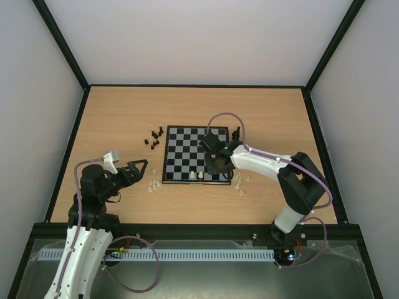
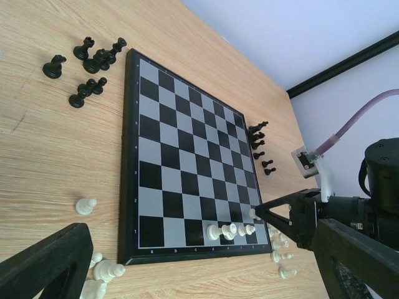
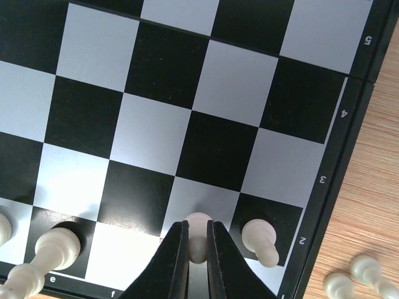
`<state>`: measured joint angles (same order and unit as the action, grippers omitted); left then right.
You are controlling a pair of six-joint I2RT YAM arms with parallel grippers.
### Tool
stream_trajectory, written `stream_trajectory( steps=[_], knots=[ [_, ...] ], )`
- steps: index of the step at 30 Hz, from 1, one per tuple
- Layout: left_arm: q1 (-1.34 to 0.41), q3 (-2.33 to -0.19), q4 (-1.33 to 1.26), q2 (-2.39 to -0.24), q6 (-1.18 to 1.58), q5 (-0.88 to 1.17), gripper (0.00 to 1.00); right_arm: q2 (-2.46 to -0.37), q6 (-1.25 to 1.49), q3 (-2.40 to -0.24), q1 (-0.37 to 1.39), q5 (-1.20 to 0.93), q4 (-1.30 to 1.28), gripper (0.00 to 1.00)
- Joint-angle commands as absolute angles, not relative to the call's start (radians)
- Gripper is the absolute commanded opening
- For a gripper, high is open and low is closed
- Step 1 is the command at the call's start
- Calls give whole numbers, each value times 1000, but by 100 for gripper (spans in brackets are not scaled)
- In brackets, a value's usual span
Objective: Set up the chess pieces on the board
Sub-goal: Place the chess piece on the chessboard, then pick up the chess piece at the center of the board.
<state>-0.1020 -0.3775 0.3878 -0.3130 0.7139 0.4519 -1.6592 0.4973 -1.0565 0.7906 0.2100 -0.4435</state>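
The board (image 1: 187,146) lies mid-table. In the right wrist view, my right gripper (image 3: 197,249) is shut on a pale pawn (image 3: 198,225) that stands on a light square in the second row, beside another pale pawn (image 3: 260,240). The left wrist view shows the same held pawn (image 2: 252,213) at the tip of the right gripper (image 2: 260,213). Two pale pieces (image 2: 228,231) stand on the first row. My left gripper (image 1: 142,166) hangs open off the board's left near corner, with nothing between its fingers (image 2: 47,261).
Black pieces stand loose off the board's far left (image 1: 154,136) and far right (image 1: 235,132) corners. Loose pale pieces lie on the table at the near left (image 1: 151,184) and near right (image 1: 240,183) of the board. The right arm (image 1: 274,165) reaches over the board's right side.
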Motion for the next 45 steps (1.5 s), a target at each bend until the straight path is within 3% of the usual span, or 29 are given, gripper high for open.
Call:
stream_trajectory(
  steps=[1,16,25,30,35,45],
  knots=[
    [-105,-374,377,-311,709,451,100,-1680,496,-1046,797,206,-460,7],
    [-105,-375,378,-311,709,451,100,-1697,495,-1040,797,202,-449,11],
    [-104,-374,378,-311,710,449,100,-1664,489,-1049,797,190,-458,27],
    [-104,-375,378,-311,709,450,99,-1558,486,-1067,797,151,-464,34],
    [-104,-376,377,-312,710,452,100,-1437,495,-1071,794,248,-522,43],
    [-105,-372,334,-345,714,473,100,-1329,509,-933,622,321,-562,38]
  ],
)
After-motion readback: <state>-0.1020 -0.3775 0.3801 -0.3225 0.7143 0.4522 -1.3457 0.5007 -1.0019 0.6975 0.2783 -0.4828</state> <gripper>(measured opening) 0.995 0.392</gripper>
